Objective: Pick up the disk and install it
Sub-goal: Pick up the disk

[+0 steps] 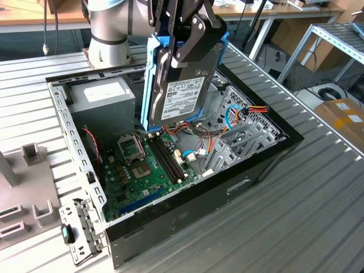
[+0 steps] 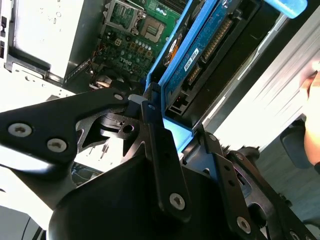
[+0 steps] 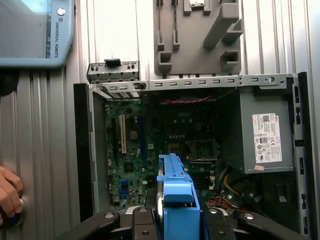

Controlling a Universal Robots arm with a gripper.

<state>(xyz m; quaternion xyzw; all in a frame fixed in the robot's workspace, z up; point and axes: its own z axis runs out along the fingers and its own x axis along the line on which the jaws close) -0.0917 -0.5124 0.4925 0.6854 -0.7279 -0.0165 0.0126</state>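
— Above the open computer case (image 1: 170, 239) in the exterior view, what has the gripper (image 1: 189, 48) got?
— The disk (image 1: 182, 96), clamped on edge between its fingers. It hangs over the motherboard (image 1: 142, 170), near the metal drive cage (image 1: 244, 133).
— And the second wrist view?
— The fingers (image 2: 157, 140) pinch the blue carrier, and the disk (image 2: 200, 55) has the board beyond it.
— First wrist view?
— The carrier edge of the disk (image 3: 175, 195) sits over the case interior. A person's hand (image 3: 7, 192) rests on the table (image 3: 45, 150) beside the case.
— Which step, then?
— Pick-up looks done; I'd call this the carry toward installing. Seating it, I judge, calls for lining the carrier up with the cage's slot and keeping off the loose cables (image 1: 227, 122).
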